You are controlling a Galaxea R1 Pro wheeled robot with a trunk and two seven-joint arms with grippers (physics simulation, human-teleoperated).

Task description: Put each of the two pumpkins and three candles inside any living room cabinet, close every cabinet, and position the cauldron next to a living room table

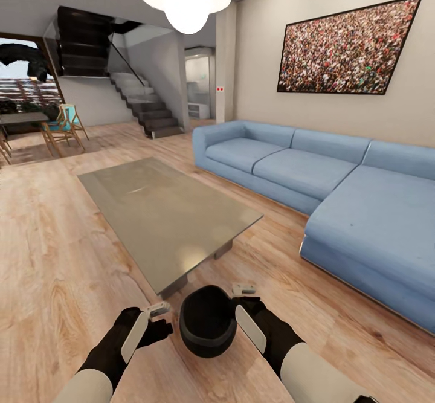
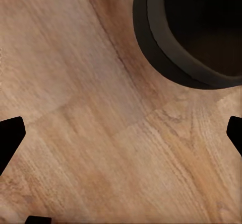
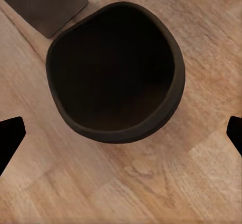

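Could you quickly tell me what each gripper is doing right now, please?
Left gripper: open, holding nothing, beside the cauldron.
Right gripper: open, holding nothing.

Cauldron (image 1: pixel 208 321) on floor (image 1: pixel 54 258) just before table (image 1: pixel 163 209), between both grippers, sofa (image 1: pixel 338 197) right of table, stairs (image 1: pixel 142 104) behind

Home living room — blue sectional sofa (image 1: pixel 338 191), low coffee table (image 1: pixel 163 209), staircase (image 1: pixel 142 104), framed picture (image 1: pixel 347 46)

The cauldron (image 1: pixel 208 321), a round matte black pot with its wide mouth facing up, sits upright on the wooden floor. It lies just beside the near corner of the low, glossy grey-topped table (image 1: pixel 163 209).
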